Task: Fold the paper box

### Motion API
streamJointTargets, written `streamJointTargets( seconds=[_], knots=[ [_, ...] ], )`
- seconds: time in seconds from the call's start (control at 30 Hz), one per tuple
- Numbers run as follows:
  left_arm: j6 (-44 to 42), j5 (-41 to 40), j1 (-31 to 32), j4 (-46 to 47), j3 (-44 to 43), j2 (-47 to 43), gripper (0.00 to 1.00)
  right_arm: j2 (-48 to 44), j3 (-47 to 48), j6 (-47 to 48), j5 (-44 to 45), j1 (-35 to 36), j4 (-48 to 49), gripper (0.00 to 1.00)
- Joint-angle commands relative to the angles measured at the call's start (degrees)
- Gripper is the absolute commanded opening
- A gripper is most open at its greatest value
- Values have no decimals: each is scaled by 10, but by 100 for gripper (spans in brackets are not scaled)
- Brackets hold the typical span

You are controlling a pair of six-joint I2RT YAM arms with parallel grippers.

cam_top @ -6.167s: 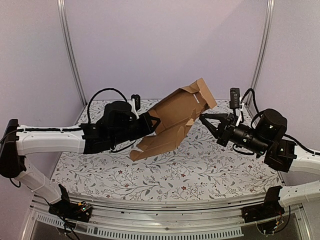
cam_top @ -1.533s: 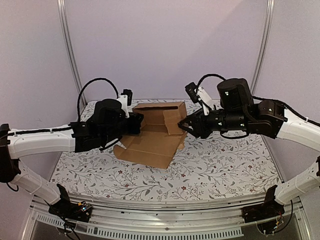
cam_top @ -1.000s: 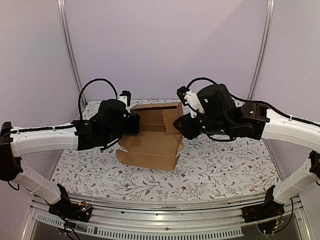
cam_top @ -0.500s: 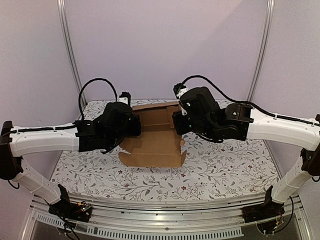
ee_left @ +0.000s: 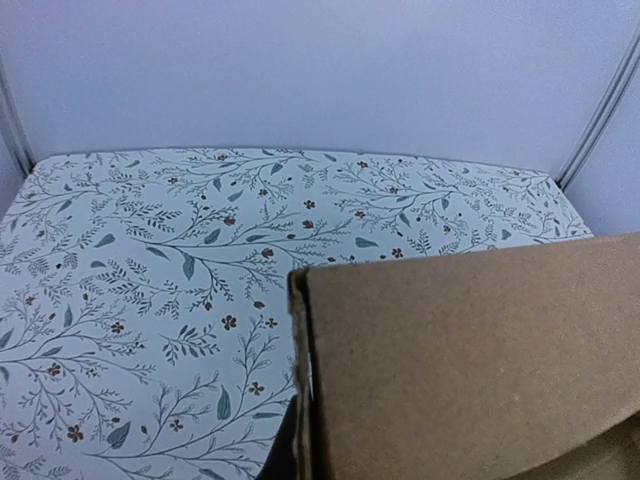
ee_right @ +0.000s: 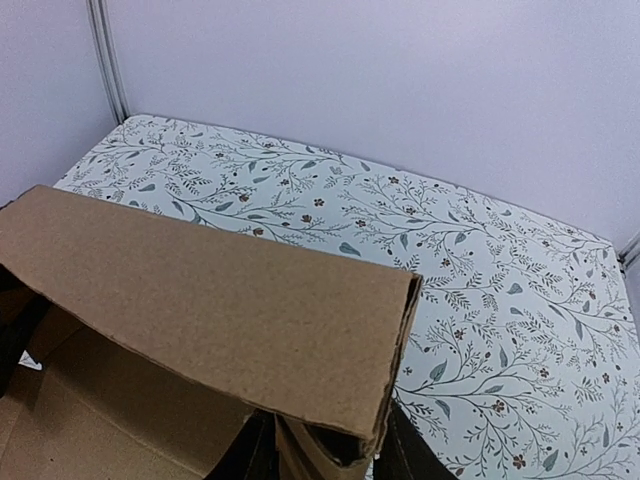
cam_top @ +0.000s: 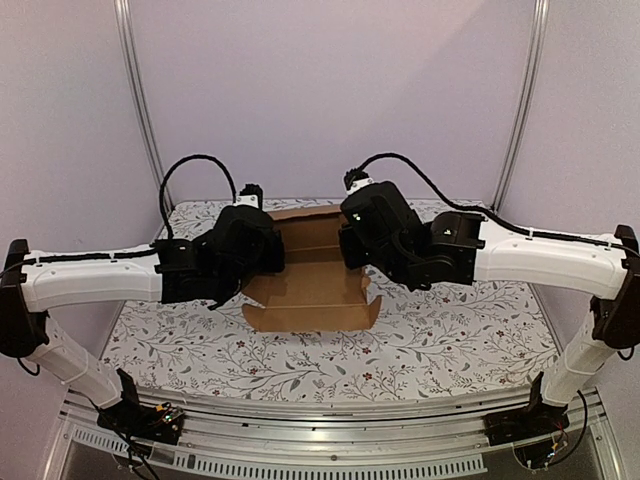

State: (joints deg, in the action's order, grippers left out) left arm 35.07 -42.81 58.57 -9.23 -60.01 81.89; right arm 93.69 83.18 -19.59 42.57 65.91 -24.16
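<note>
Sitting at the centre of the overhead frame, the paper box (cam_top: 312,285) is held in the air above the floral table (cam_top: 450,340). It is partly formed: the rear wall is standing up, the base is lying flat, and a front flap is lying toward the lower edge of the frame.

The left gripper (cam_top: 272,250) is meeting the box's left side. In the left wrist view brown cardboard is filling the lower right, edge-on at bottom centre, and the jaws are clamping tight on it.

The right gripper (cam_top: 348,245) is meeting the box's right side. In the right wrist view its dark fingers (ee_right: 412,452) are straddling a doubled cardboard wall at the bottom of the frame. Whether they are pressing on it cannot be told.

Both arms are reaching in from the left and right edges of the overhead frame.
</note>
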Motion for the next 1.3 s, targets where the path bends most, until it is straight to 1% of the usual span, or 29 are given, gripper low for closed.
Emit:
streamJointTargets(
  seconds=[0.0, 0.23, 0.37, 0.53, 0.7, 1.0, 1.07, 1.17, 1.2, 1.27],
  knots=[
    [4, 41, 34, 15, -20, 1, 0, 29, 15, -16, 13, 10, 34, 32],
    [10, 39, 38, 10, -21, -2, 0, 54, 31, -15, 34, 10, 42, 27],
    [11, 39, 39, 11, -21, 0, 0, 67, 43, -18, 31, 10, 44, 21],
    [11, 40, 40, 11, -23, 1, 0, 73, 48, -16, 26, 10, 45, 0],
    [10, 37, 41, 10, -24, 2, 0, 72, 48, -18, 24, 11, 45, 0],
    [11, 49, 41, 6, -37, 14, 1, 79, 55, -26, 44, 16, 41, 0],
    [13, 51, 41, 3, -44, 20, 6, 80, 61, -26, 53, 15, 36, 0],
    [18, 50, 42, -6, -52, 28, 10, 89, 77, -21, 61, 15, 27, 0],
    [20, 48, 42, -7, -53, 31, 13, 92, 80, -20, 62, 15, 26, 0],
    [23, 45, 42, -10, -55, 32, 15, 95, 84, -18, 63, 14, 26, 0]
  ],
)
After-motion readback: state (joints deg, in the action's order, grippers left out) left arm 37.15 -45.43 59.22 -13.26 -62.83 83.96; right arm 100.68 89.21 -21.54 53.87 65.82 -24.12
